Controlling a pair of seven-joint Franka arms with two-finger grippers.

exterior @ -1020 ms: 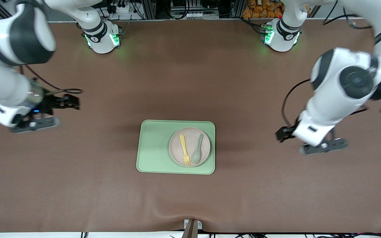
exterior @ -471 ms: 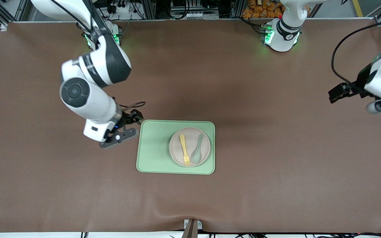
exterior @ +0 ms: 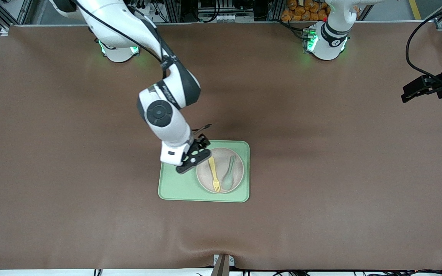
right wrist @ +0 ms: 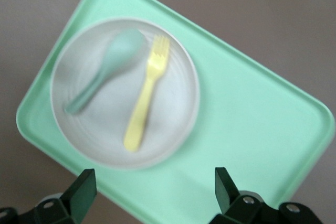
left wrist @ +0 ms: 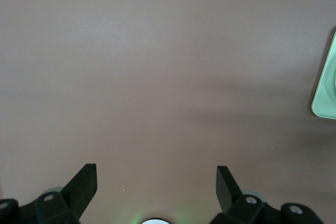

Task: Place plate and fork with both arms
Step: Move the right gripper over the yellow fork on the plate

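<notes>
The beige plate point(exterior: 204, 174) lies on the pale green tray point(exterior: 177, 180). The yellow fork point(exterior: 214, 173) lies on the plate beside a pale green spoon point(exterior: 228, 174). My right gripper point(exterior: 202, 143) is open and empty over the tray, just by the plate's rim. Its wrist view shows the plate point(right wrist: 173, 77), the fork point(right wrist: 147, 103) and the spoon point(right wrist: 105, 72) beneath the open right gripper point(right wrist: 155, 187). My left gripper point(exterior: 411, 92) is open and empty over bare table at the left arm's end; the left gripper point(left wrist: 156, 182) sees tabletop and a corner of the tray.
The tray point(right wrist: 252, 145) sits mid-table on the brown mat. One corner of the tray point(left wrist: 328, 93) shows in the left wrist view. Both arm bases point(exterior: 326, 42) stand along the table's edge farthest from the camera.
My right arm has swung in from its end of the table until its gripper is over the tray by the plate. My left arm has pulled out toward its own end.
</notes>
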